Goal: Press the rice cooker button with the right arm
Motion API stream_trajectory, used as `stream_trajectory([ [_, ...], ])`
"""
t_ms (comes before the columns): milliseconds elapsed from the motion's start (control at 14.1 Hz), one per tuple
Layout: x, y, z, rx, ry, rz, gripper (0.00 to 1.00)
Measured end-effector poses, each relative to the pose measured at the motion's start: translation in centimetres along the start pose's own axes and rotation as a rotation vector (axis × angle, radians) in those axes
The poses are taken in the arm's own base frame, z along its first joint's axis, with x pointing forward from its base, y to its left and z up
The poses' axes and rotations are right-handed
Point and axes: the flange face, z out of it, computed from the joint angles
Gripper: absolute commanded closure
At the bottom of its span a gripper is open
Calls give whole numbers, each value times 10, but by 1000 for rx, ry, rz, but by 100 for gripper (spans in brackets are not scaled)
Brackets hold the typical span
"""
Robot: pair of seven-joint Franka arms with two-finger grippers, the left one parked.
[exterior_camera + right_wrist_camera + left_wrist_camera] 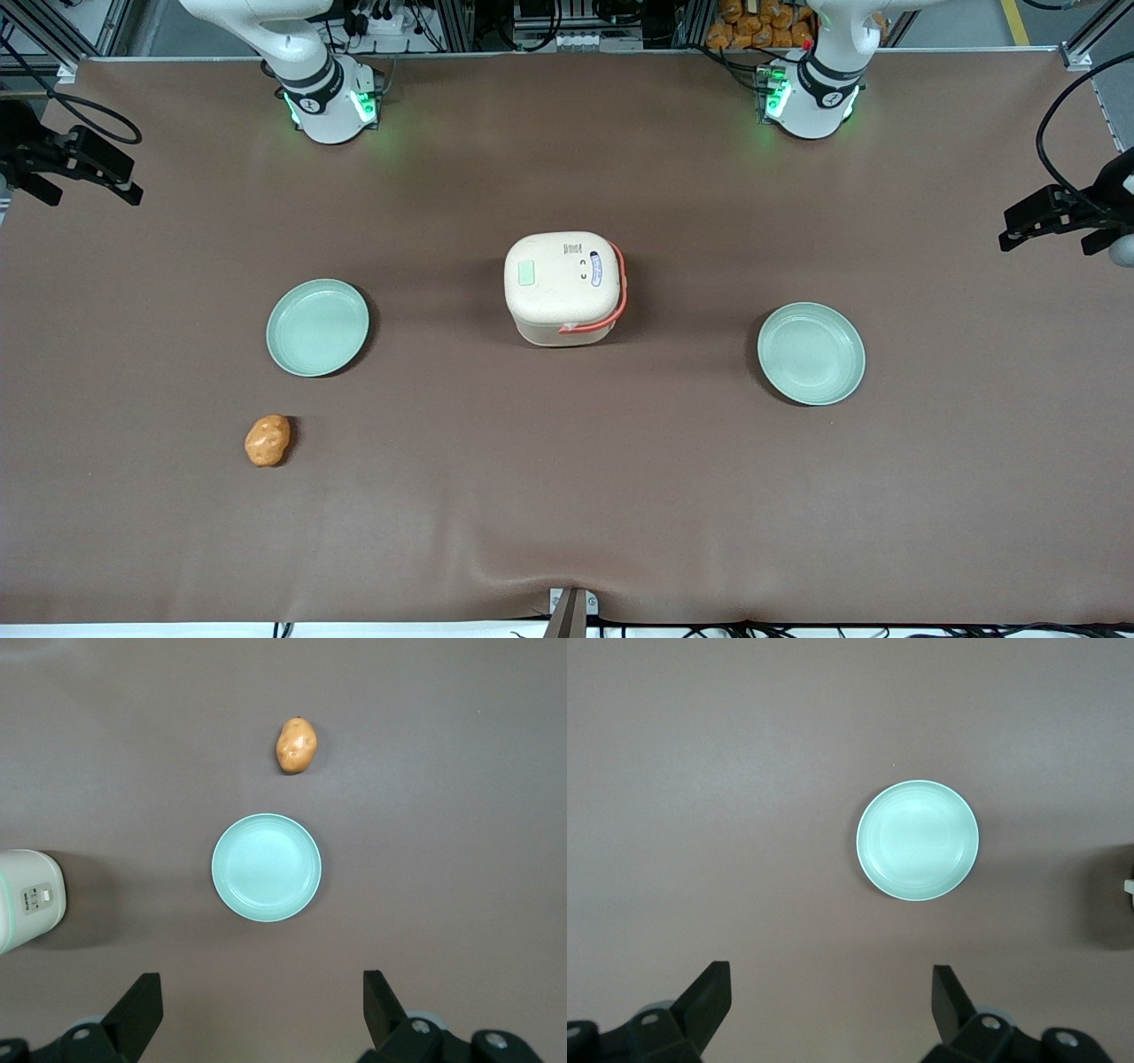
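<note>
The rice cooker (563,288) stands mid-table, cream-white with a coral-red handle. Its small pale green button (526,273) lies flush in the lid, on the side toward the working arm. Both arms' bases and lower links show in the front view. My gripper (262,1001) appears at the front view's left edge and in the right wrist view: it hangs high over the table, open, with nothing between its fingers (142,1005). Below it lies a pale green plate (266,866). The rice cooker (27,899) shows partly at that view's edge, well away from the gripper.
A pale green plate (317,327) lies toward the working arm's end, with a potato (267,440) nearer the front camera. The potato (297,745) also shows in the right wrist view. Another plate (811,353) lies toward the parked arm's end. Black grippers (71,159) flank the table.
</note>
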Motion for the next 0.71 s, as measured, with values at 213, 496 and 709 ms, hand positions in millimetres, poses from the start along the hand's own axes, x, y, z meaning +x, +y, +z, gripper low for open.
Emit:
stream_trajectory([
  [213, -1, 0, 0, 0, -5, -19, 0],
  [496, -1, -1, -1, 4, -4, -27, 0],
  [709, -1, -3, -2, 12, 0, -29, 0],
])
